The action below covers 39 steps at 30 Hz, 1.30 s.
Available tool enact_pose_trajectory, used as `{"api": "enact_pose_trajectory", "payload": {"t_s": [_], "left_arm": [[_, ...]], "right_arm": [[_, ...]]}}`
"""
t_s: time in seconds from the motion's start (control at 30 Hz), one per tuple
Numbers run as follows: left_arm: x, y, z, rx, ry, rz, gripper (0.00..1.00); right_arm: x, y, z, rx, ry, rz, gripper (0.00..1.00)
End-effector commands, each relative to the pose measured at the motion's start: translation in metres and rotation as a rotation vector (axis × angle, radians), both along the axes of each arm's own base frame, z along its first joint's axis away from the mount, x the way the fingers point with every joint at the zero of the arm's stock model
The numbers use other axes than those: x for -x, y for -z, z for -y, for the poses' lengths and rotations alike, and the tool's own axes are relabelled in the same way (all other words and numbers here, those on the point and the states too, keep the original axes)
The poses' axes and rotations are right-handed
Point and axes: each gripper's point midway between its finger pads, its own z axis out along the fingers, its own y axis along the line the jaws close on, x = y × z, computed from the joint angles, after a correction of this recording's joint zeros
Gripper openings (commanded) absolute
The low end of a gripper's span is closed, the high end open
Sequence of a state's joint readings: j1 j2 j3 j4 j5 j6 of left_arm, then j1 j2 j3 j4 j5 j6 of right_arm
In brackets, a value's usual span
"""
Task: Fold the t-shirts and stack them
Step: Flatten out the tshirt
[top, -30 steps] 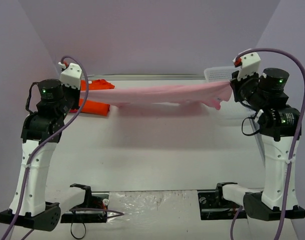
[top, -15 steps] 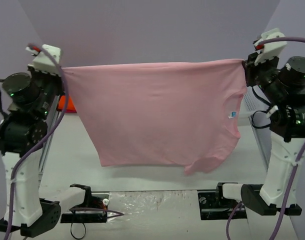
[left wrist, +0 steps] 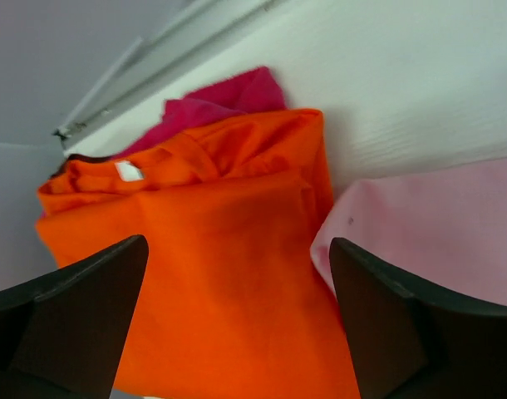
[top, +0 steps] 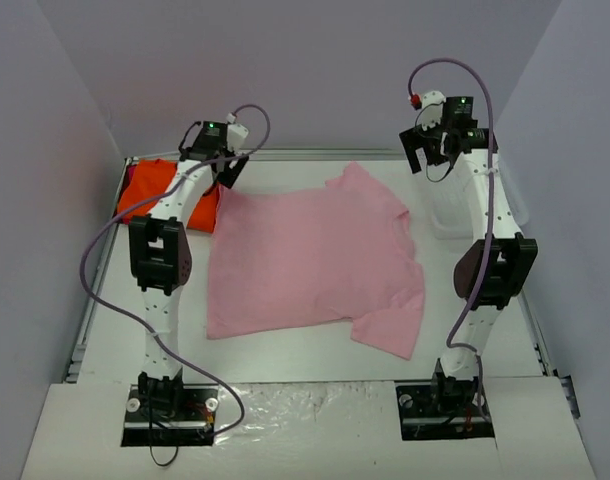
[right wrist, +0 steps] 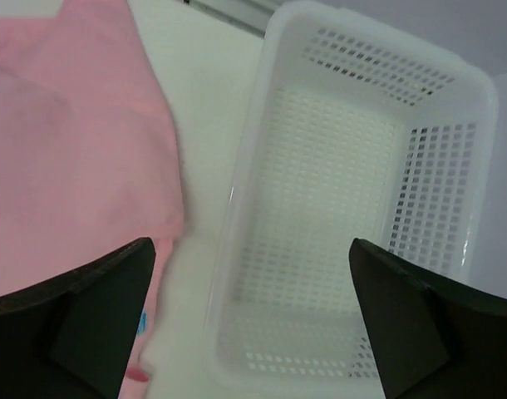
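The light pink t-shirt lies spread out flat in the middle of the table, one sleeve toward the near right. It also shows in the left wrist view and the right wrist view. The bright orange t-shirt lies folded at the back left, filling the left wrist view. My left gripper hovers open over the orange shirt's edge and the pink shirt's far left corner, holding nothing. My right gripper hangs open and empty above the pink shirt's far right edge.
A white mesh basket stands empty at the right of the pink shirt, partly behind the right arm. A magenta cloth peeks out behind the orange shirt. A metal rail runs along the table's back edge.
Both grippers held the pink shirt stretched up between them; they have let go and opened. The shirt now lies flat, and both arms reach toward the back of the table.
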State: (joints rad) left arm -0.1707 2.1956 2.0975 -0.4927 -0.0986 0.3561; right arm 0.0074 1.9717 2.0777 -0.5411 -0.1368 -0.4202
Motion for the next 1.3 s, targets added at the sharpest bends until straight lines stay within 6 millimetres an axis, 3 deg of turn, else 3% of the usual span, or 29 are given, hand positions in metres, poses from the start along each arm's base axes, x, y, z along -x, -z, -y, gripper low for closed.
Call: {"api": "enact_pose_trajectory", "payload": {"t_s": [0.0, 0.03, 0.1, 0.13, 0.17, 0.23, 0.27, 0.3, 0.33, 0.37, 0.47, 0.5, 0.53, 0.57, 0.6, 0.63, 0.7, 0.77, 0.8, 0.87, 0.9, 0.93, 0.97, 1.0, 1.03, 1.07, 1.1, 1.17, 1.27], "left_arm": [[-0.004, -0.039, 0.009, -0.095, 0.006, 0.095, 0.92], [-0.001, -0.028, 0.011, -0.109, 0.012, 0.086, 0.95], [0.011, -0.042, 0.022, -0.117, 0.032, 0.112, 0.95], [0.020, -0.035, 0.025, -0.129, 0.049, 0.089, 0.94], [0.031, -0.058, 0.031, -0.124, 0.062, 0.127, 0.94], [0.056, -0.075, 0.034, -0.110, 0.080, 0.144, 0.94], [0.065, -0.080, 0.037, -0.102, 0.088, 0.151, 0.94], [0.074, -0.083, 0.038, -0.099, 0.095, 0.151, 0.94], [0.088, -0.102, 0.037, -0.090, 0.098, 0.184, 0.94], [0.101, -0.094, 0.037, -0.099, 0.104, 0.162, 0.94], [0.129, -0.100, 0.027, -0.088, 0.089, 0.169, 0.94], [0.135, -0.101, 0.025, -0.082, 0.083, 0.171, 0.94], [0.145, -0.113, 0.022, -0.071, 0.079, 0.199, 0.94], [0.152, -0.111, 0.021, -0.068, 0.082, 0.193, 0.94], [0.157, -0.113, 0.020, -0.054, 0.077, 0.194, 0.94], [0.164, -0.123, 0.018, -0.039, 0.076, 0.214, 0.94], [0.174, -0.123, 0.017, -0.020, 0.073, 0.202, 0.94], [0.186, -0.134, 0.015, 0.002, 0.074, 0.214, 0.94], [0.191, -0.133, 0.014, 0.016, 0.067, 0.201, 0.94], [0.204, -0.141, 0.013, 0.040, 0.072, 0.206, 0.94], [0.210, -0.145, 0.012, 0.046, 0.073, 0.215, 0.94], [0.214, -0.144, 0.011, 0.049, 0.074, 0.213, 0.94], [0.217, -0.142, 0.010, 0.047, 0.078, 0.205, 0.94], [0.223, -0.147, 0.008, 0.048, 0.076, 0.218, 0.94], [0.225, -0.141, 0.006, 0.042, 0.072, 0.206, 0.94], [0.228, -0.140, 0.004, 0.041, 0.072, 0.209, 0.94], [0.232, -0.137, 0.002, 0.041, 0.071, 0.205, 0.94], [0.236, -0.133, -0.001, 0.039, 0.065, 0.198, 0.94], [0.238, -0.127, -0.006, 0.041, 0.050, 0.188, 0.94]], "right_arm": [[0.008, -0.026, 0.003, 0.055, 0.030, 0.059, 1.00], [0.015, -0.031, 0.002, 0.052, 0.027, 0.065, 1.00], [0.026, -0.023, 0.000, 0.042, 0.019, 0.040, 1.00], [0.035, -0.036, 0.000, 0.040, 0.015, 0.063, 1.00], [0.042, -0.029, -0.001, 0.040, 0.009, 0.044, 1.00], [0.058, -0.043, -0.004, 0.031, -0.003, 0.065, 1.00], [0.066, -0.033, -0.007, 0.025, -0.017, 0.036, 1.00], [0.077, -0.043, -0.009, 0.019, -0.030, 0.053, 1.00], [0.084, -0.042, -0.010, 0.015, -0.038, 0.047, 1.00], [0.093, -0.028, -0.014, 0.010, -0.050, 0.010, 0.99], [0.115, -0.019, -0.027, -0.018, -0.118, -0.018, 0.70], [0.122, -0.005, -0.033, -0.029, -0.143, -0.051, 0.41], [0.124, 0.002, -0.035, -0.026, -0.153, -0.068, 0.28], [0.125, 0.009, -0.039, -0.027, -0.165, -0.084, 0.15], [0.124, 0.020, -0.048, -0.028, -0.186, -0.112, 0.00], [0.123, 0.026, -0.053, -0.031, -0.200, -0.131, 0.00], [0.116, 0.045, -0.068, -0.031, -0.239, -0.177, 0.00], [0.104, 0.048, -0.080, -0.032, -0.266, -0.181, 0.00], [0.096, 0.067, -0.089, -0.032, -0.284, -0.224, 0.00], [0.079, 0.068, -0.100, -0.043, -0.304, -0.219, 0.00], [0.068, 0.093, -0.105, -0.041, -0.307, -0.270, 0.00], [0.054, 0.089, -0.109, -0.041, -0.306, -0.248, 0.00], [0.045, 0.115, -0.111, -0.041, -0.301, -0.299, 0.00], [0.038, 0.120, -0.112, -0.036, -0.299, -0.301, 0.00], [0.025, 0.117, -0.115, -0.038, -0.298, -0.280, 0.00], [0.018, 0.142, -0.116, -0.038, -0.287, -0.322, 0.00], [0.009, 0.140, -0.120, -0.036, -0.290, -0.304, 0.00], [0.001, 0.166, -0.123, -0.025, -0.285, -0.342, 0.00], [-0.012, 0.184, -0.129, -0.021, -0.285, -0.350, 0.00]]}}
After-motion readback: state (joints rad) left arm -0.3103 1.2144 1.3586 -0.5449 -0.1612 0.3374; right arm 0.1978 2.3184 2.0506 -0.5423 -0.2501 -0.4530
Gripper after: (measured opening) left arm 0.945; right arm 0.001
